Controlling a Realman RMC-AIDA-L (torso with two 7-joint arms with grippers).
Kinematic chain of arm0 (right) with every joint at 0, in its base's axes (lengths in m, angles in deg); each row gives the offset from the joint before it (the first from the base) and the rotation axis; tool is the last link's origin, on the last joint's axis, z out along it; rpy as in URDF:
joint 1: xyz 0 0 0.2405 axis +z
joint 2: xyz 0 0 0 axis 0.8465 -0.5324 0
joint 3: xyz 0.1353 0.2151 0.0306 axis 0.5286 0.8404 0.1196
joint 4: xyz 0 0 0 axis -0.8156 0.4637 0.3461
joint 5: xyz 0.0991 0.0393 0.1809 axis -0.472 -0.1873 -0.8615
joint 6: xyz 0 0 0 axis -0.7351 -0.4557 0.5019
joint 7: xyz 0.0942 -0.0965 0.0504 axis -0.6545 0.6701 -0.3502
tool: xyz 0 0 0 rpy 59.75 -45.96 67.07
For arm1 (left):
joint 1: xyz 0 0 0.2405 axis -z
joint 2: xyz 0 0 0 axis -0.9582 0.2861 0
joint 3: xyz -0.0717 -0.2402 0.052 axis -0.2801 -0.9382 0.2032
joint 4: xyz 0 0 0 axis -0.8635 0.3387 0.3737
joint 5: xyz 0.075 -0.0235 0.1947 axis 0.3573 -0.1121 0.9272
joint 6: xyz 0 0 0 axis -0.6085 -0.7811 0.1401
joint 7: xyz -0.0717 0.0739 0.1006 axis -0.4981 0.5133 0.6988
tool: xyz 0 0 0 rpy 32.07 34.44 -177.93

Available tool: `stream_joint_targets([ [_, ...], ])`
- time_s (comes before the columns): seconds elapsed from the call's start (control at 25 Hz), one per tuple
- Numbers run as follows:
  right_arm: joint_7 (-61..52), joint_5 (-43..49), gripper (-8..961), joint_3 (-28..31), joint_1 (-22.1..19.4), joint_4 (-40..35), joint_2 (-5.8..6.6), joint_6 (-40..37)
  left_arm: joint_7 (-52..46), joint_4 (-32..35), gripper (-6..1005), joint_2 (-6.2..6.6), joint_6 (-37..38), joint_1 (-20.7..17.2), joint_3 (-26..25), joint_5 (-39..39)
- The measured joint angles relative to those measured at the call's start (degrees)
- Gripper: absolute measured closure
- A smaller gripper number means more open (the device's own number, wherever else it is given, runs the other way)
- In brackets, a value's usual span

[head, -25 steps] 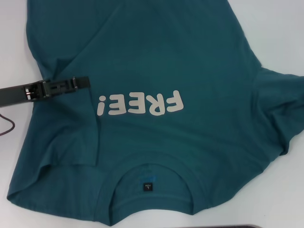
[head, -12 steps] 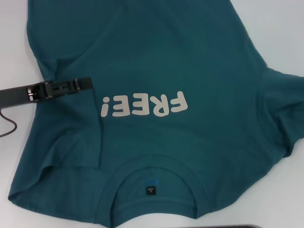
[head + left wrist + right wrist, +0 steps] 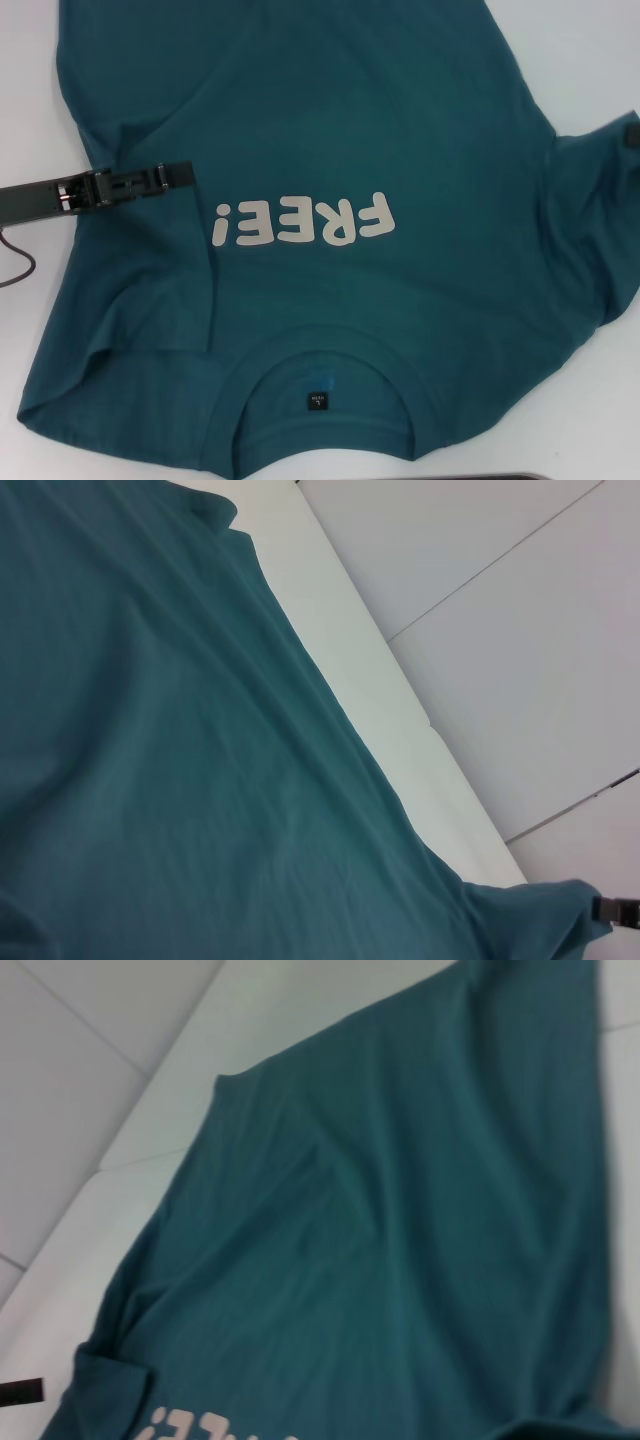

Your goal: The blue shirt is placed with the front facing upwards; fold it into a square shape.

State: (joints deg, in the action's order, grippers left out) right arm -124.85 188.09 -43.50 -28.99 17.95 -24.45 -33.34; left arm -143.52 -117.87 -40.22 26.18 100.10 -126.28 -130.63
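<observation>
Left gripper (image 3: pixel 175 175) lies flat on the left side of the blue shirt (image 3: pixel 330 130), just beside the "FREE!" lettering (image 3: pixel 300 221). Its fingers (image 3: pixel 180 174) reach across toward the print. Whether they pinch cloth cannot be told.

The shirt lies face up on the white tabletop (image 3: pixel 20 60), collar (image 3: pixel 318 362) nearest the robot, long axis running away from it. Left sleeve (image 3: pixel 100 370) already lies doubled inward, so the left arm is nearer that fold.

Right gripper (image 3: pixel 631 135) shows only as a dark corner at the edge of the right sleeve (image 3: pixel 590 220); its fingers' state cannot be told.

Count: one shirt, two grippers.
</observation>
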Motion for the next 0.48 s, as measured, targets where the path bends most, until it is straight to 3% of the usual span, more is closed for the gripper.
stream_joint_targets([
  [0.36, -0.3, 0.1, 928, -3.2, 3.6, 0.1, -1.58, 0.4, 0.0, 0.0, 80, -0.03, -0.4, 0.2, 0.0, 0.0],
  [0.48, -0.3, 0.1, 928, -4.9, 5.4, 0.2, -2.93, 1.7, 0.0, 0.0, 80, -0.04, -0.5, 0.2, 0.0, 0.0],
])
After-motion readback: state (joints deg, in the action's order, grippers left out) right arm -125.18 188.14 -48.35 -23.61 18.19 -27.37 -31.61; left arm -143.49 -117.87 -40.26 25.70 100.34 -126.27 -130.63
